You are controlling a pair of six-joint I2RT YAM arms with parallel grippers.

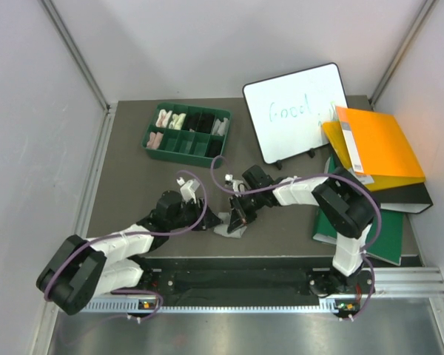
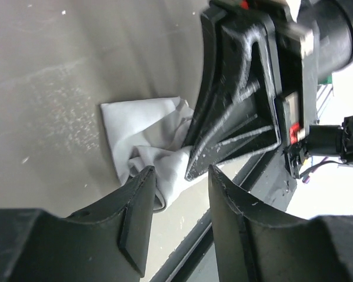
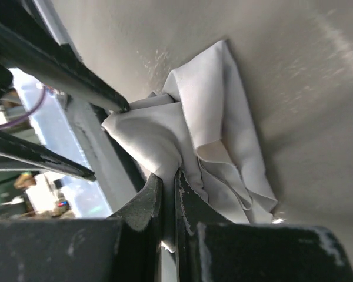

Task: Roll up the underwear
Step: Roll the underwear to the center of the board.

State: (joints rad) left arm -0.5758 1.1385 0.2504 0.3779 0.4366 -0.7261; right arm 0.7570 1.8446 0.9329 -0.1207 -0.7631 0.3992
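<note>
The light grey underwear (image 1: 231, 226) lies crumpled near the table's front edge, between the two grippers. My right gripper (image 3: 167, 176) is shut on a fold of it (image 3: 217, 117) and stands over it in the top view (image 1: 240, 213). My left gripper (image 2: 181, 172) is open. Its left fingertip (image 2: 142, 179) touches the cloth's edge (image 2: 144, 126), and the right gripper's body (image 2: 235, 111) is just beyond. In the top view the left gripper (image 1: 209, 222) is just left of the cloth. The black underwear is in the green tray.
A green tray (image 1: 149, 138) with small cloth rolls stands at the back left. A whiteboard (image 1: 300, 111) leans at the back. Orange folders (image 1: 381, 144) and a green folder (image 1: 370, 237) lie on the right. The table's dark front rail (image 1: 229, 277) runs just below the cloth.
</note>
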